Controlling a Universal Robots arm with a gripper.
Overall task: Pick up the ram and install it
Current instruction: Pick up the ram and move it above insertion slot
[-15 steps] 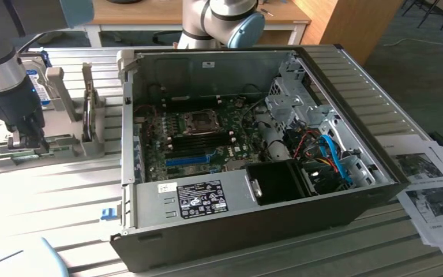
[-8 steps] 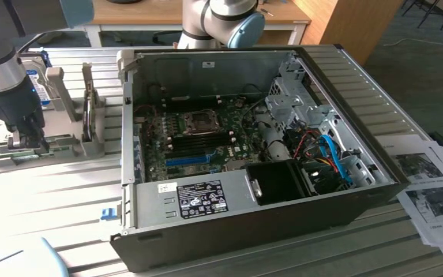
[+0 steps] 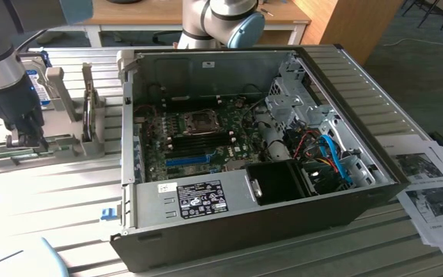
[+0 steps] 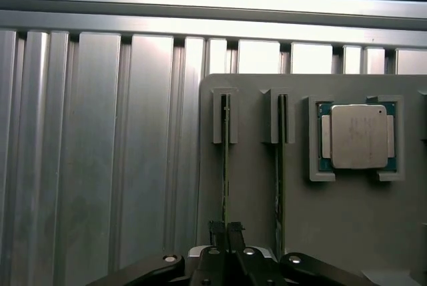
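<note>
I find the gripper point(image 4: 225, 231) closed, its fingers pinched on the ram point(image 4: 225, 166), which stands on edge in one slot of the grey holder point(image 4: 347, 233). A second memory stick point(image 4: 279, 179) stands in the neighbouring slot, and a processor point(image 4: 359, 136) lies in a recess beside that. The holder rests on the slatted table point(image 3: 52, 190), towards the exterior view's left of the open computer case point(image 3: 229, 231), so the ram is well apart from the motherboard point(image 3: 198, 138).

Soft daylight lights the exterior view; the computer case point(image 3: 244, 228) interior sits shadowed. Glare streaks the ribbed worktop point(image 4: 100, 166).
</note>
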